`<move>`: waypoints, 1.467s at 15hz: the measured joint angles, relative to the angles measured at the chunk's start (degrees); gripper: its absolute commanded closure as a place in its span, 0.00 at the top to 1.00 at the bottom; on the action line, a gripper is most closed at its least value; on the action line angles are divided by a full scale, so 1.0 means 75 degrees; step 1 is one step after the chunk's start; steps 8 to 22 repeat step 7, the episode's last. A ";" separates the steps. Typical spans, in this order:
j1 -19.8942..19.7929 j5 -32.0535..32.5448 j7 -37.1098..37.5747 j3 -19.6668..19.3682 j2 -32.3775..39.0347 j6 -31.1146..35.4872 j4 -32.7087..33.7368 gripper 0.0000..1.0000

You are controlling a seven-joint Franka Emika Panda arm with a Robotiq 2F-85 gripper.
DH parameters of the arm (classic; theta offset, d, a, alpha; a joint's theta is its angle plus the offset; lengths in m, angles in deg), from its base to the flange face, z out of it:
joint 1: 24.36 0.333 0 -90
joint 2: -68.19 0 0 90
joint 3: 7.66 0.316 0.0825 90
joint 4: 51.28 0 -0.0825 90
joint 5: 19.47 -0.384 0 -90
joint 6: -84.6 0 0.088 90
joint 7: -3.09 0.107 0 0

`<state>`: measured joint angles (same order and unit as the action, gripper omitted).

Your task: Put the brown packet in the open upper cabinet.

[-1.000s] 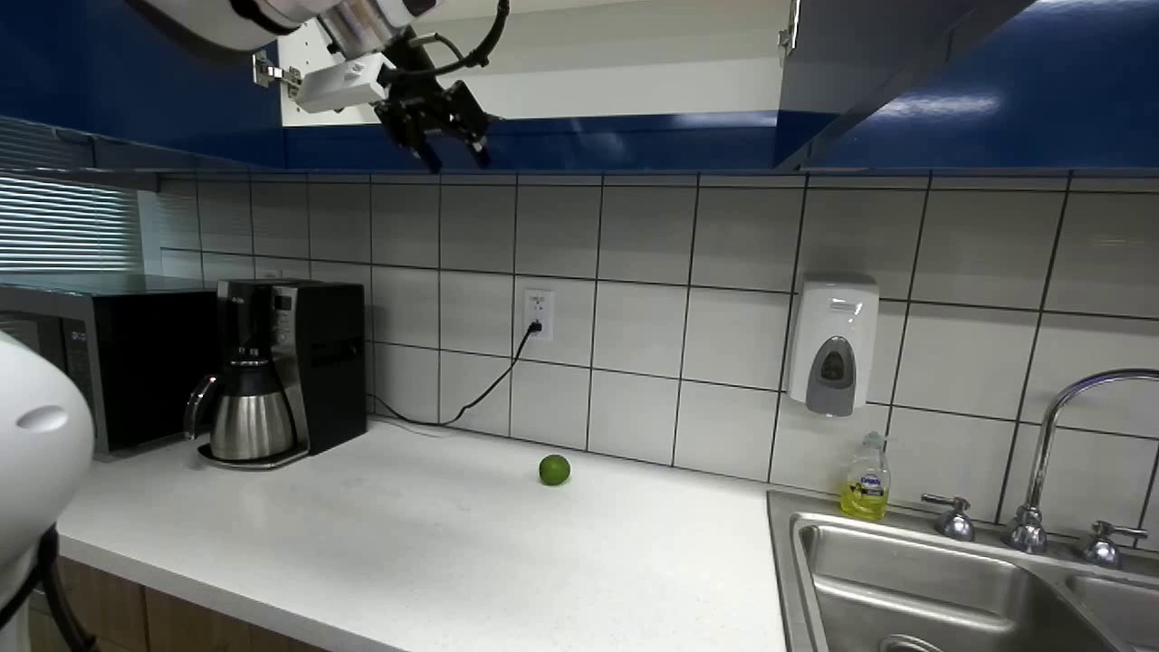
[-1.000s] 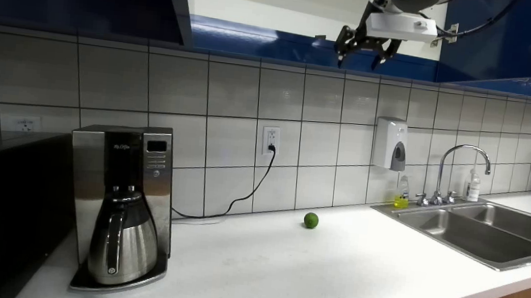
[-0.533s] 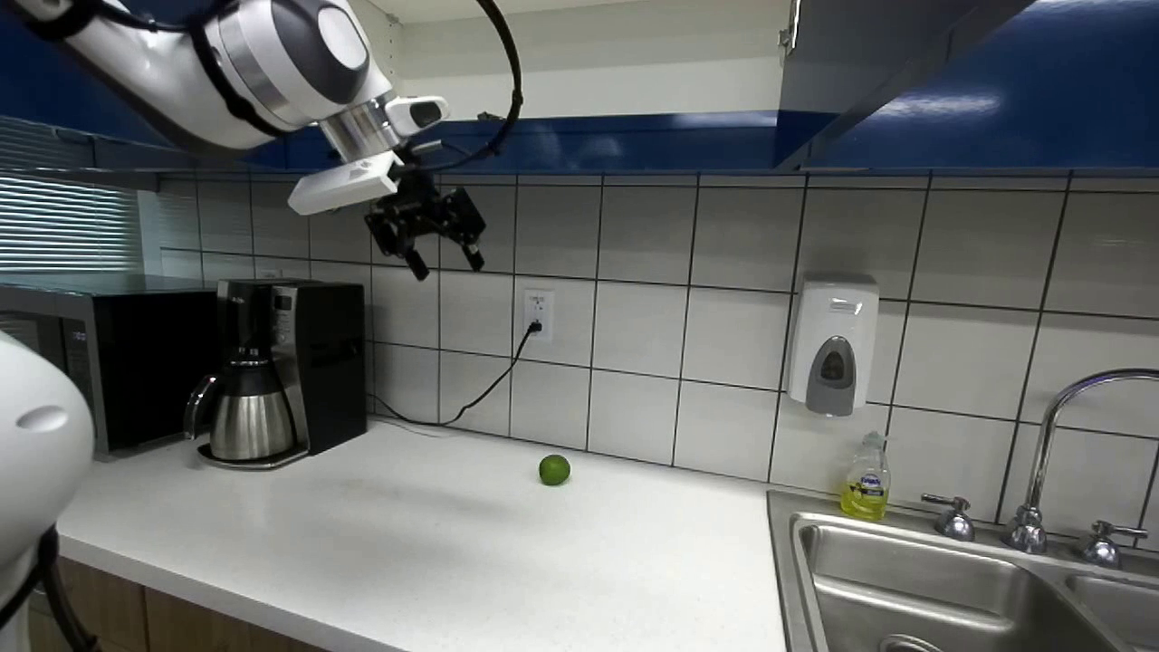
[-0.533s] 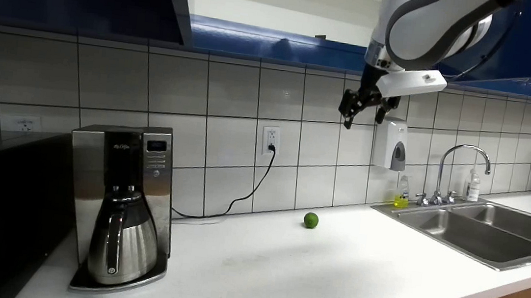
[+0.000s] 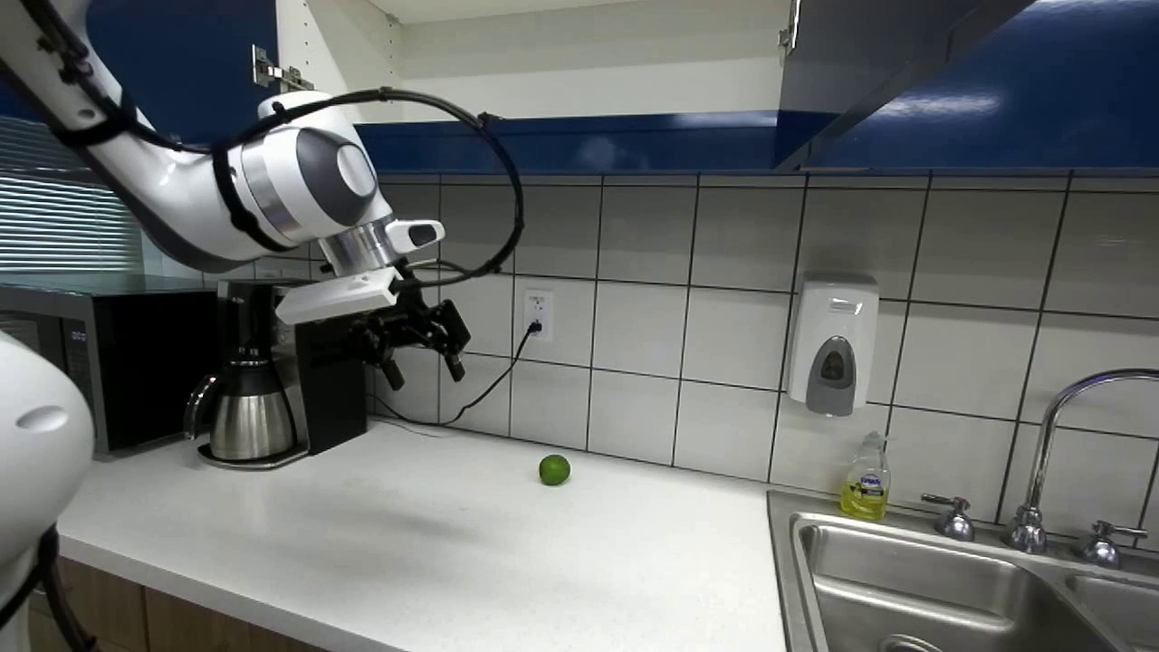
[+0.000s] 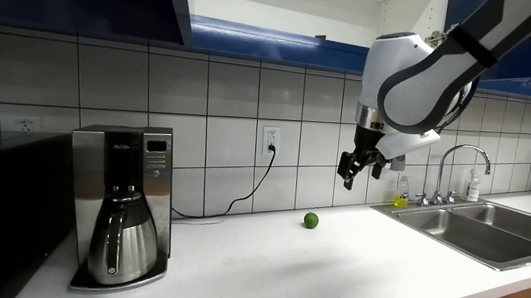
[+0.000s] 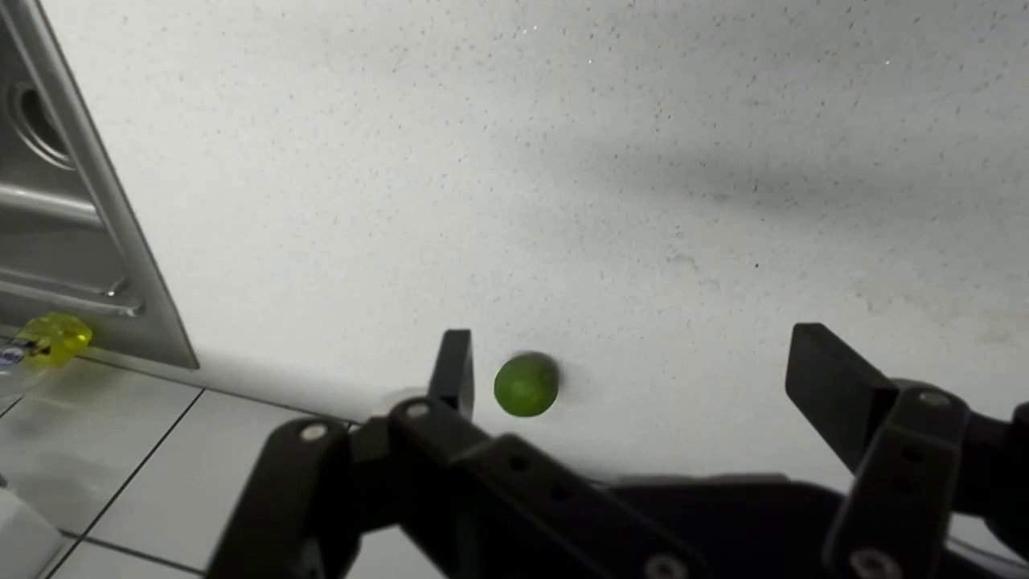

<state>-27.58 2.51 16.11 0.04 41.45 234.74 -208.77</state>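
The open upper cabinet [image 5: 589, 80] shows its white interior in both exterior views, and it also appears here [image 6: 279, 13]. A small dark piece [image 6: 320, 37] sits at its front bottom edge, and it shows again beside the arm's cable [image 5: 489, 116]. It looks like an end of the brown packet, though it is too small to be sure. My gripper [image 5: 426, 371] is open and empty below the cabinet, above the counter; it also shows here [image 6: 362, 179]. In the wrist view the fingers [image 7: 635, 362] are wide apart with nothing held.
A green ball [image 5: 554, 469] rests on the white counter [image 5: 507, 570], below the gripper; the wrist view shows it [image 7: 526, 384]. A coffee maker [image 6: 121, 208] and microwave [image 6: 7, 210] stand at one end. The sink [image 5: 905, 580], soap bottle [image 5: 866, 484] and wall dispenser [image 5: 833, 349] are at the other.
My open gripper has moved down from in front of the cabinet's lower edge to well below it. The dark piece at the cabinet edge stays in place.
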 measured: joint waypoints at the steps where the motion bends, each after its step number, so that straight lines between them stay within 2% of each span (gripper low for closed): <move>1: -0.0020 0.0000 0.0000 0.0000 0.0164 0.0151 -0.0098 1.00; 6: -0.0191 -0.0007 0.0000 -0.0003 0.0963 0.0480 -0.0230 1.00; 22: -0.0188 -0.0011 0.0000 -0.0002 0.0995 0.0480 -0.0223 1.00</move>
